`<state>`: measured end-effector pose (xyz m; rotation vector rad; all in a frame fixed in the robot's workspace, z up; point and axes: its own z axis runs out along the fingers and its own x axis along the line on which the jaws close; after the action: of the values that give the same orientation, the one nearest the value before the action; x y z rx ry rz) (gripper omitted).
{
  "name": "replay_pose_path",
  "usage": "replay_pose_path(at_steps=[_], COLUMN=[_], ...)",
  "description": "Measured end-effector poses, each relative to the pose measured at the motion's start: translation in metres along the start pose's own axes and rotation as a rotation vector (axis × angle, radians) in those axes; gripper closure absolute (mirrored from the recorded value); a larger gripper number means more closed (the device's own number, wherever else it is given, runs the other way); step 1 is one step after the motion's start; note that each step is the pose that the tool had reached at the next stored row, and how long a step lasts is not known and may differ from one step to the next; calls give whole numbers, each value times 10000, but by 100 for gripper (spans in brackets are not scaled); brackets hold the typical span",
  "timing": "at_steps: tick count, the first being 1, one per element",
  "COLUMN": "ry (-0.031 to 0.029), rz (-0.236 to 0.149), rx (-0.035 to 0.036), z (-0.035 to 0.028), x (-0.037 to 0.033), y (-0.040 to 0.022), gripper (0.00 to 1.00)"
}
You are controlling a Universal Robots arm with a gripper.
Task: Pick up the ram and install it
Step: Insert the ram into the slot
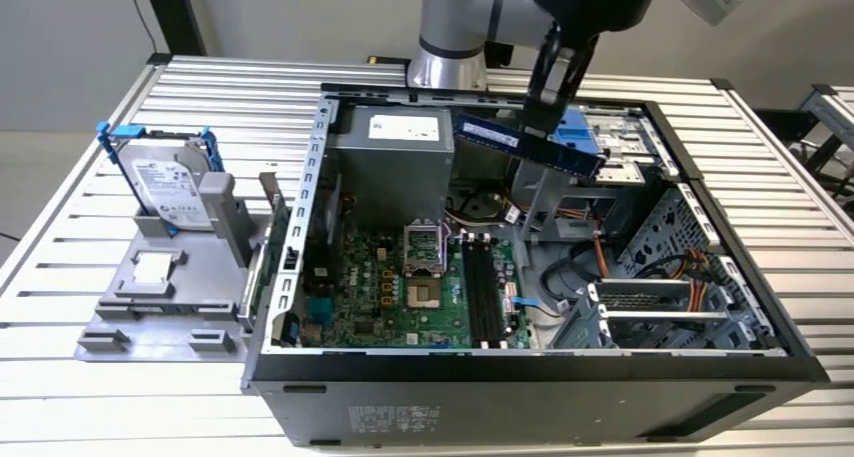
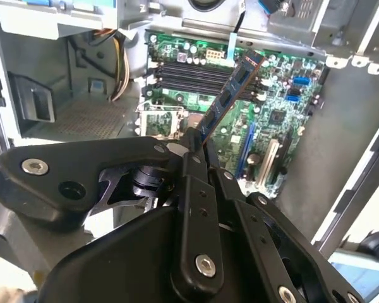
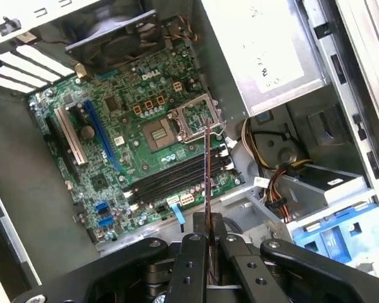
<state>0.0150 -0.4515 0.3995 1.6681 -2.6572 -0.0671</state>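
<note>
Gripper (image 2: 192, 150) linkage is closest in the second wrist view, jaws clamped on the middle of the ram (image 2: 230, 95), so pick-up looks done. The stick juts out of the grip, tilted, in the air over the open PC case (image 1: 534, 372), touching nothing else that I can see. First wrist view has it edge-on, hanging over the motherboard (image 3: 114, 145) near the DIMM slots (image 3: 177, 180) and the CPU socket (image 3: 192, 123). All four slots look empty to me, so install isn't done: stick not seated, no contact with a slot or latch visible. In the exterior view the ram sits at about 1 o'clock from the CPU socket, well above the board, just to the right of the grey power supply (image 1: 394, 157). Slots there run 12-to-6, while the stick lies closer to 10-to-4, so my read is it isn't lined up with them yet. Farthest out, at 9 o'clock from the case, a hard drive (image 1: 174, 187) in a blue caddy stands on a grey fixture (image 1: 147, 317), well apart from the work.
</note>
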Motion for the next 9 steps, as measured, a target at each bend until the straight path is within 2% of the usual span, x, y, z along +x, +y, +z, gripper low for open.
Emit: replay_pose_path(at_steps=[9], ry=[-52], rz=[1364], rx=[27], z=[0], x=[0], y=[0], gripper=[100])
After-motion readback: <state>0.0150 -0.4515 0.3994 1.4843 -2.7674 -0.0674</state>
